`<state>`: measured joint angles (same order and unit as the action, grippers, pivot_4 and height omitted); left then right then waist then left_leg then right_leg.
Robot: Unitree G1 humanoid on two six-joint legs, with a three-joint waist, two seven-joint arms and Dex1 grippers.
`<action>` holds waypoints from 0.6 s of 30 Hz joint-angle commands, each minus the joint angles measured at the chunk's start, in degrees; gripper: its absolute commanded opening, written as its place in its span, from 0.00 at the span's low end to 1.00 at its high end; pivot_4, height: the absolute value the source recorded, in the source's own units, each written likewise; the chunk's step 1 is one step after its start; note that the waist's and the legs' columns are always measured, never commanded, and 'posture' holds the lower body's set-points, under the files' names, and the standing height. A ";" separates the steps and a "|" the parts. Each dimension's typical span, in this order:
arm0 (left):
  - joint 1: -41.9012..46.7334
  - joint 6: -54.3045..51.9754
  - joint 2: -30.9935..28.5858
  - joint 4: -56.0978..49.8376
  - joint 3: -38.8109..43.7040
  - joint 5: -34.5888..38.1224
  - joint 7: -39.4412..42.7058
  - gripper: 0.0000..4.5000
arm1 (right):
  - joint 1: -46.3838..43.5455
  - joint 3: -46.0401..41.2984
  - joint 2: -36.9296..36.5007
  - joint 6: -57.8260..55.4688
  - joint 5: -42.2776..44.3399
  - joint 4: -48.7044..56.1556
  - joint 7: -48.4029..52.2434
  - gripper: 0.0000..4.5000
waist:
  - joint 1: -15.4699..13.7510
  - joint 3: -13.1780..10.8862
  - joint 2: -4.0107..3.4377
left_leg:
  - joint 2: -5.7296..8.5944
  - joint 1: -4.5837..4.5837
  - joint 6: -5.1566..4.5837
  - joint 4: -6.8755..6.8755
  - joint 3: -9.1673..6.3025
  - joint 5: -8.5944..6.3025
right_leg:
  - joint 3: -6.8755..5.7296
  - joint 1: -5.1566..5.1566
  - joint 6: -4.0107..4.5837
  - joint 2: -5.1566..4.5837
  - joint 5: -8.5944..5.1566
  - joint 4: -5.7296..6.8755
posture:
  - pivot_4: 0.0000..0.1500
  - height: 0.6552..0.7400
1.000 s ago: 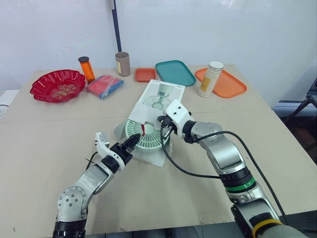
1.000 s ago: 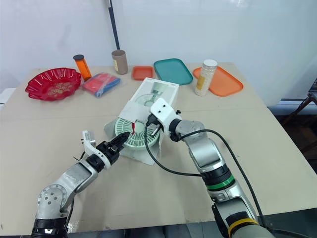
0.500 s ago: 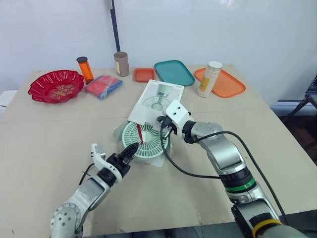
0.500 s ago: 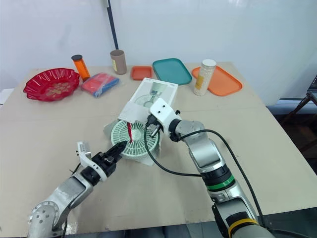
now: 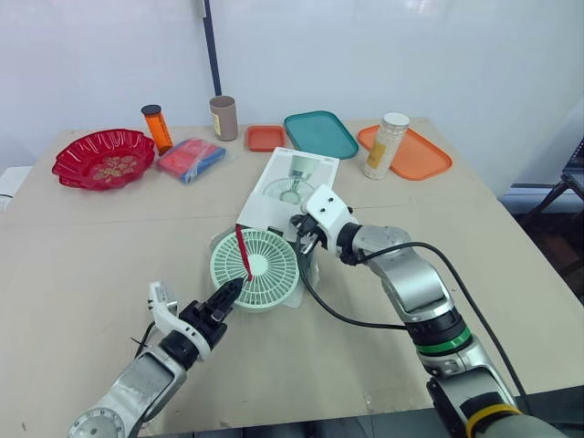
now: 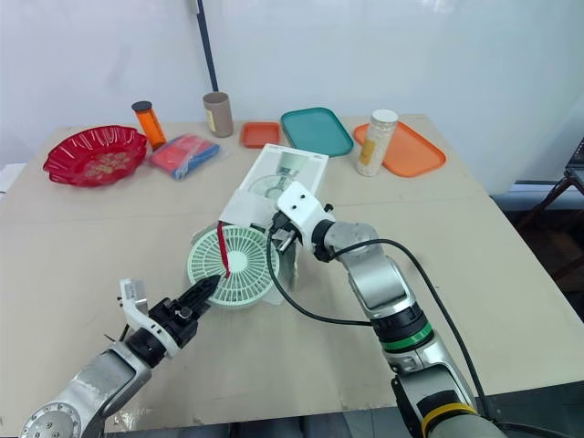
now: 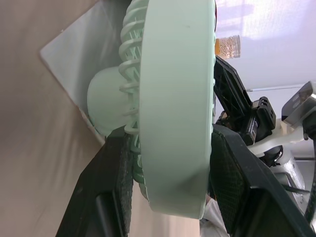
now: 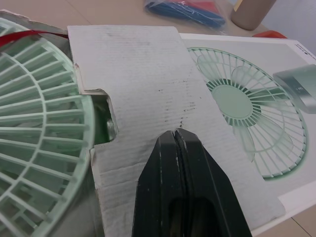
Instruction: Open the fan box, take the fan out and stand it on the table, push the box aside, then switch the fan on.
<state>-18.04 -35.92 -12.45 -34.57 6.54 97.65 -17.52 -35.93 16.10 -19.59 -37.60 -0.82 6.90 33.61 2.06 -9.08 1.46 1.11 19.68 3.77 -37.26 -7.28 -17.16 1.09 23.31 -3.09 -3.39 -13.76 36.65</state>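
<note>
Fan (image 5: 255,269): mint-green, rim pinched by the left gripper (image 5: 225,294), evidently to draw it clear of the fan box (image 5: 294,178) just beyond, on the tabletop (image 5: 91,255). Right gripper (image 5: 303,241): fingers pressed together, bearing on the flap (image 8: 143,84), seemingly pinning the box. Change: the fan has come farther out, following the left gripper back.

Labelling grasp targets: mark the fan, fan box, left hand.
fan (image 5: 265,272), left eye view, centre of front grille
fan box (image 5: 297,178), left eye view, printed top face
left hand (image 5: 230,290), left eye view, between its fingertips
</note>
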 commanded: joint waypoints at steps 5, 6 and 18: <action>-7.99 2.36 -3.30 -1.49 2.62 0.77 -2.15 0.37 | 1.49 0.89 -0.89 -1.75 -0.58 -1.12 0.24 0.00 | 0.00 -0.01 -0.02 | -0.02 0.00 -0.01 0.01 0.00 -0.02 | -0.02 0.00 0.17 0.00 -0.11 0.00 | 1.00 1.00; -8.65 2.46 -3.78 -1.38 2.67 0.72 -1.73 0.37 | 1.48 0.90 -0.86 -1.66 -0.58 -1.11 0.23 0.00 | 0.00 -0.01 -0.02 | -0.02 -0.01 -0.01 0.01 0.02 -0.02 | -0.01 0.00 0.24 0.00 -0.15 -0.01 | 1.00 1.00; -14.68 3.93 -7.37 -3.93 3.51 2.51 0.21 0.37 | 1.81 0.92 -1.52 -1.92 -0.47 0.48 0.85 0.00 | 0.04 -0.03 -0.06 | -0.10 -0.04 -0.02 0.02 0.10 -0.10 | 0.00 0.01 0.35 0.03 -0.25 -0.01 | 1.00 1.00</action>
<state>-29.47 -32.46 -18.57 -40.65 8.24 100.98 -14.65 -35.23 16.09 -20.16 -37.91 -0.80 8.34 34.14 2.10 -9.11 1.41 0.99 19.64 3.76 -37.24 -7.17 -17.28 1.08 23.32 -2.72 -3.34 -14.02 36.64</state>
